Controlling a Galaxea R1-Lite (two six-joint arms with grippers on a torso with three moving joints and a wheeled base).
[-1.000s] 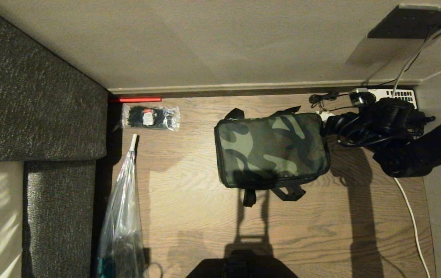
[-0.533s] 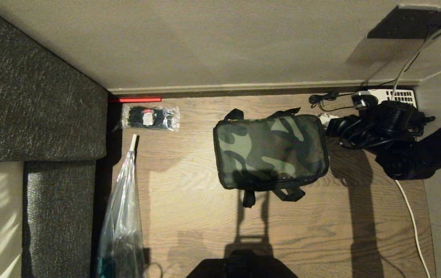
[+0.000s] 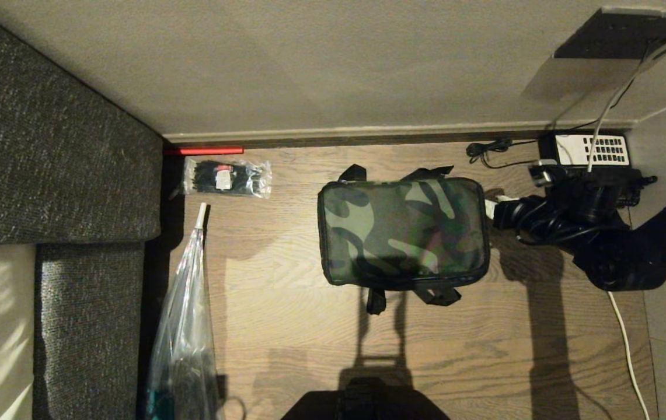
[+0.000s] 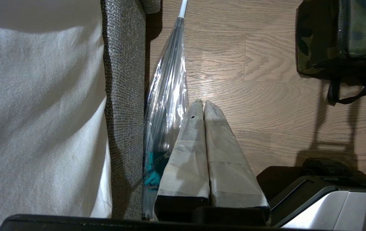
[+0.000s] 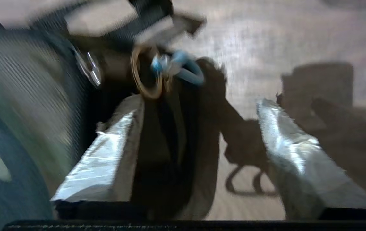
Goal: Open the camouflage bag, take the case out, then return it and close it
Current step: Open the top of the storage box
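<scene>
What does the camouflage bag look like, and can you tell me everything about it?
The camouflage bag is a boxy, soft fabric bag patterned in green and dark patches, with black trim round its edges and black straps sticking out at its near and far sides. It lies flat on the wooden floor, lid shut, so nothing inside shows. The right gripper sits at its right end with its fingers spread apart, holding nothing.

Camouflage bag [image 3: 403,232] lying mid-floor [image 3: 286,326] near the far wall, packet [image 3: 227,177] sitting by the floor's far-left corner, umbrella [image 3: 184,326] lying along the left edge beside the sofa [image 3: 58,175], right hand [image 3: 491,208] hovering just beside the bag's right end, telephone [image 3: 592,150] sitting at the far-right corner.
</scene>
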